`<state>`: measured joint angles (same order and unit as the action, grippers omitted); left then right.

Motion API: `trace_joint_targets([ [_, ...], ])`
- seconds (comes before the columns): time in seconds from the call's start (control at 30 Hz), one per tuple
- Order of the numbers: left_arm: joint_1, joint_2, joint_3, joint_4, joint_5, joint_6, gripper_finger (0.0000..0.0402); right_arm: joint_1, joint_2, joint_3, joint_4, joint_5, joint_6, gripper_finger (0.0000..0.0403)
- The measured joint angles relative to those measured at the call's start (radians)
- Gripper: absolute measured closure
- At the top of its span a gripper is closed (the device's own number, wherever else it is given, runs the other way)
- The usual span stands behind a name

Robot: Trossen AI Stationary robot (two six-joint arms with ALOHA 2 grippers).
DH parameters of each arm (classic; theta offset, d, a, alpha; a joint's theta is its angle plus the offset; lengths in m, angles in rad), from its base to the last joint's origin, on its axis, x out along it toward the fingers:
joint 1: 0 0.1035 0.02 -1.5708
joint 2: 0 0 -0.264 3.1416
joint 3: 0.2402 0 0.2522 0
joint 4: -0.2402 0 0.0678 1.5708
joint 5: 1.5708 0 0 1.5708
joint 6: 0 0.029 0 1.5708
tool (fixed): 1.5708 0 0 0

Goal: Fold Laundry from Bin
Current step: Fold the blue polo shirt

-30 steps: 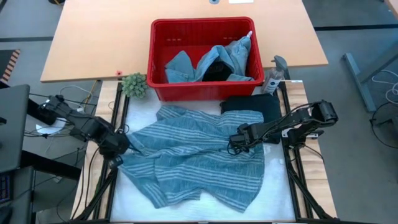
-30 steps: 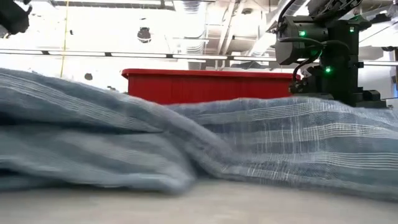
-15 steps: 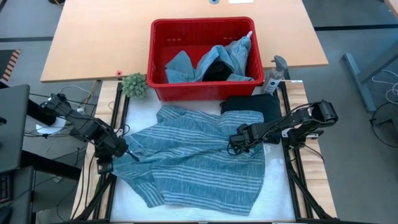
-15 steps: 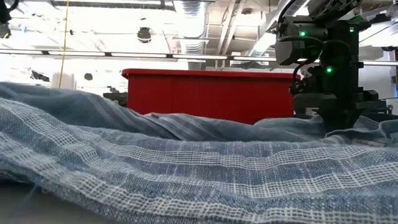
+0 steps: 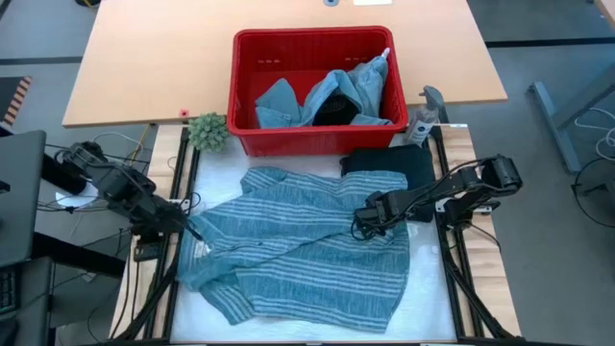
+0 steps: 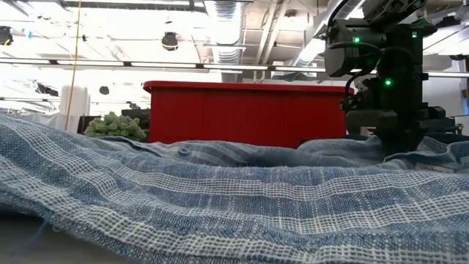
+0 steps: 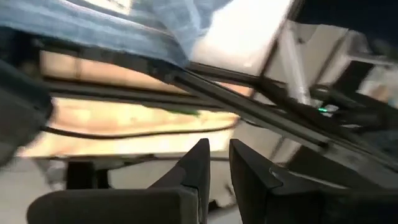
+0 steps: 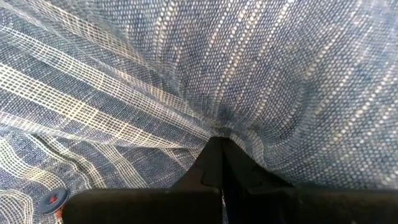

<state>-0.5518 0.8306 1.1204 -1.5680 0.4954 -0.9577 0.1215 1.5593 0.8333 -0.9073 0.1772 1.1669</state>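
A blue-grey striped shirt [image 5: 298, 240] lies spread over the white table mat, in front of the red bin [image 5: 312, 35]. In the bin lie light blue denim and black laundry [image 5: 336, 96]. My right gripper [image 5: 359, 223] stands on the shirt's right half, shut on the cloth. My left gripper [image 5: 185, 228] hovers at the table's left edge, just off the shirt's left edge. In the left wrist view my left gripper [image 7: 219, 165] shows a narrow gap with nothing in it, and the shirt [image 7: 124, 25] lies beyond it. My right gripper pinches a small pucker of the striped shirt [image 8: 217, 123] between its two shut fingers, on the shirt's right half. The fingers come from above, pointing down. Folds of cloth run in toward the tips, and the shirt lies on the table all around.
A folded black garment [image 5: 389, 160] lies at the shirt's far right corner, next to the bin. A small green plant [image 5: 208, 131] stands left of the bin and a spray bottle [image 5: 423, 120] right of it. Black frame rails [image 5: 178, 279] run along the table's sides.
My left gripper has risen and drawn back toward the table's left edge, turning as it went, and has come off the shirt. The shirt's left part, heaped before, has dropped and lies flatter. The right part under my right gripper has stayed put.
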Motion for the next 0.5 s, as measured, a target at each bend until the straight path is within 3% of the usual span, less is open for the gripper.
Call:
trace_joint_targets([
  [0.07, 0.000, -0.013, 0.021, 0.012, -0.022, -0.038, 0.0354, 0.000, 0.000, 0.000, 0.001, 0.001, -0.001, 0.0382],
  [0.1, -0.001, -0.014, 0.033, 0.020, -0.079, -0.048, 0.0354, 0.000, 0.000, 0.000, 0.001, 0.001, -0.001, 0.0382],
  [0.17, -0.001, -0.015, 0.052, 0.040, -0.287, -0.062, 0.0354, 0.000, 0.000, 0.000, 0.003, 0.001, -0.001, 0.0382],
  [0.3, 0.000, -0.011, 0.058, 0.101, -0.832, -0.144, 0.0354, 0.000, 0.000, 0.000, 0.006, 0.004, 0.002, 0.0382],
  [0.37, 0.009, -0.002, 0.042, 0.134, -1.053, -0.119, 0.0354, 0.000, 0.000, 0.000, 0.006, 0.004, 0.002, 0.0382],
  [0.43, 0.027, 0.007, 0.012, 0.212, -1.202, 0.004, 0.0352, 0.000, 0.000, 0.000, 0.009, 0.005, 0.002, 0.0382],
  [0.5, 0.058, 0.016, -0.036, 0.319, -1.282, 0.078, 0.0346, 0.000, 0.000, 0.000, 0.014, 0.005, 0.002, 0.0382],
])
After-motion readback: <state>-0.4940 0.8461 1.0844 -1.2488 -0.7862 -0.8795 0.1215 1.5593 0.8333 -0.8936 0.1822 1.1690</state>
